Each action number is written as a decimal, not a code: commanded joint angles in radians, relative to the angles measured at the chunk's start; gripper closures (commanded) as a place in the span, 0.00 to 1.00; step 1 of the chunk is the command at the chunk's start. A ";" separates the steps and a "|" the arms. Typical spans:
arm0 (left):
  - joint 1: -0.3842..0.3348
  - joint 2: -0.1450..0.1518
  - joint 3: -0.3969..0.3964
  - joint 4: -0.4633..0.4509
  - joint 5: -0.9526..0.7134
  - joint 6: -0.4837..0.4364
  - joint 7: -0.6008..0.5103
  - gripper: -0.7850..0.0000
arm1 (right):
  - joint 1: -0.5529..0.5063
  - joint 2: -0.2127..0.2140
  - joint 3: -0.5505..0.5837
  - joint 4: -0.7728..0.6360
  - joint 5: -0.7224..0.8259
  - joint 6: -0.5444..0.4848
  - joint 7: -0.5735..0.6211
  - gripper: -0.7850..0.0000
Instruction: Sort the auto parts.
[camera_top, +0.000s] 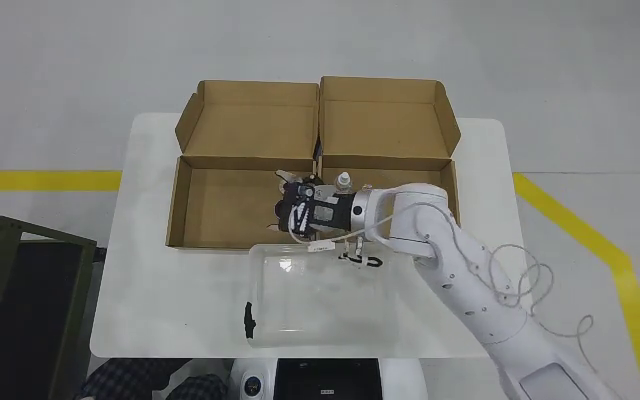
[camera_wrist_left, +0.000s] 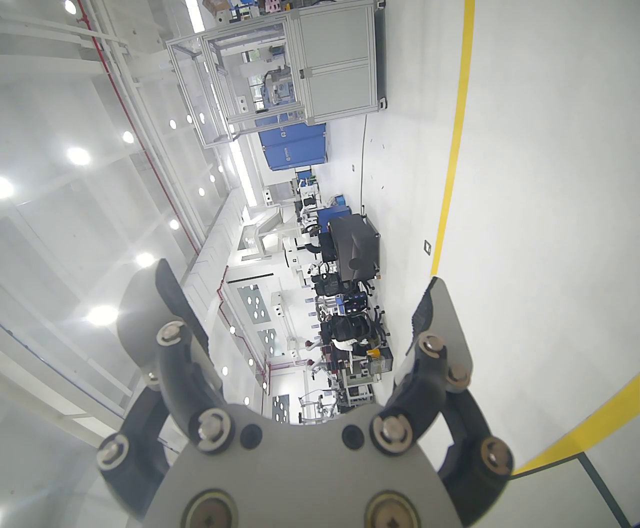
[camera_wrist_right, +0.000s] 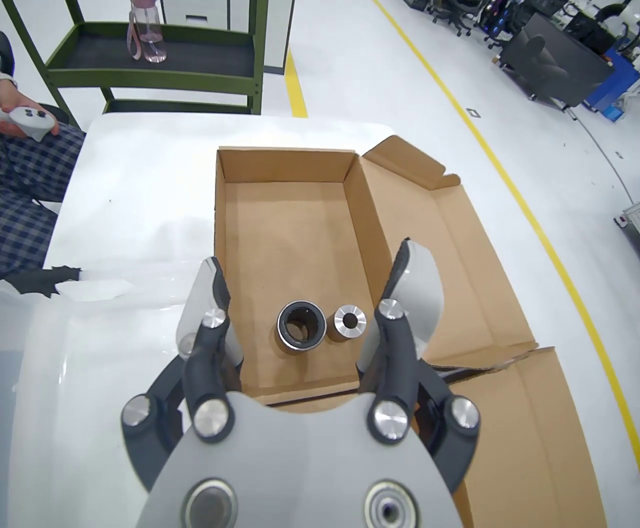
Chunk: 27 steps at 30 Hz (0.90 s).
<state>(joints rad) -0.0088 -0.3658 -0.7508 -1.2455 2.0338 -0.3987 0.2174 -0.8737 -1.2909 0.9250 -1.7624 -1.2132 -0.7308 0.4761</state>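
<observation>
Two metal parts stand upright side by side on the floor of the left cardboard box (camera_wrist_right: 280, 215): a dark-rimmed steel sleeve (camera_wrist_right: 301, 327) and a smaller silver cylinder with a centre hole (camera_wrist_right: 350, 322). My right gripper (camera_wrist_right: 310, 272) hangs open high above them with nothing between its fingers. In the top view the right gripper (camera_top: 283, 208) sits over the right side of the left box (camera_top: 215, 205). My left gripper (camera_wrist_left: 300, 280) is open and empty, pointing out at the room away from the table.
A second open cardboard box (camera_top: 440, 175) adjoins the first on the right. A clear plastic bin (camera_top: 320, 295) with a black latch (camera_top: 248, 318) stands at the table's near edge. A green shelf rack (camera_top: 30, 290) stands left of the table.
</observation>
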 joint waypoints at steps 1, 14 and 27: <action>0.000 0.000 0.000 0.000 0.000 0.000 0.000 0.00 | -0.041 0.011 0.040 -0.040 -0.005 -0.003 0.002 0.22; 0.000 0.000 0.000 0.000 0.000 0.000 0.000 0.00 | -0.305 0.076 0.285 -0.152 -0.046 -0.090 -0.105 0.00; 0.000 0.000 0.000 0.000 0.000 0.000 0.000 0.00 | -0.546 0.119 0.529 -0.212 -0.113 -0.083 -0.335 0.00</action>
<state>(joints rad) -0.0088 -0.3658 -0.7508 -1.2455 2.0338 -0.3987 0.2174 -1.4020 -1.1745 1.4366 -1.9723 -1.3204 -0.8171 0.1593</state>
